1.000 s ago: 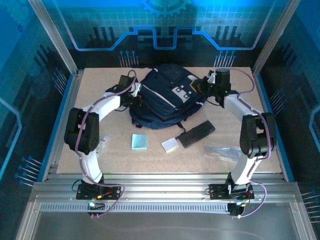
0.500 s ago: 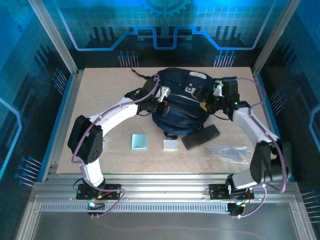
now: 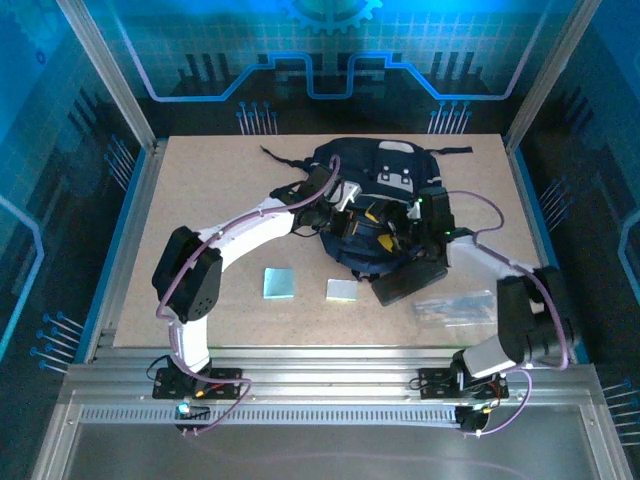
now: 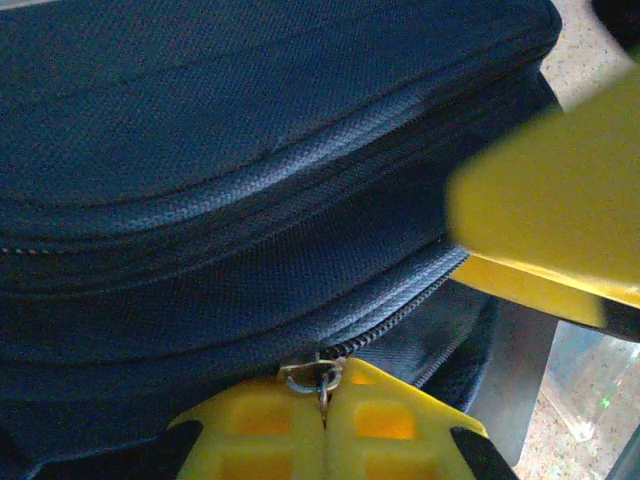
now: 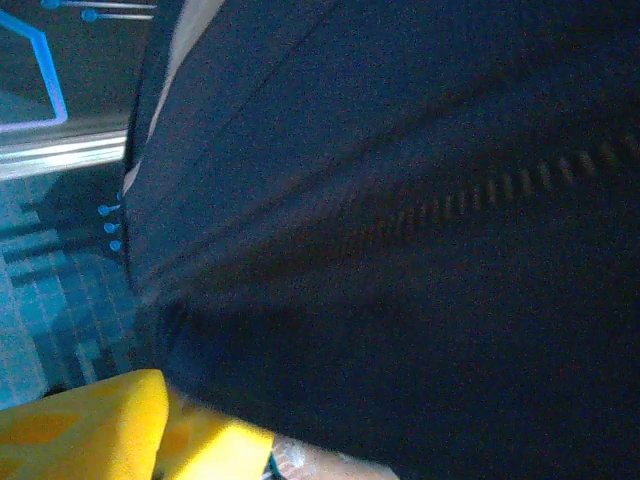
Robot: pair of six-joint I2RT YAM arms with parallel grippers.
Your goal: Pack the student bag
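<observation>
Navy backpack (image 3: 385, 170), upper centre of table (image 3: 200, 200), zip pull (image 4: 318, 376) pinched in left hand (image 4: 324, 400), probably to open it for packing. Right hand (image 3: 395, 232) close alongside; open or closed, unclear.

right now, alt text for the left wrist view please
The left gripper is shut on the metal zipper pull of the navy student bag. A blurred yellow shape juts in at right, above clear plastic.

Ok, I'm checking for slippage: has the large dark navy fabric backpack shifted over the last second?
Yes. The large dark navy fabric backpack has slid rightward, closer to the right edge of the beige tabletop.
</observation>
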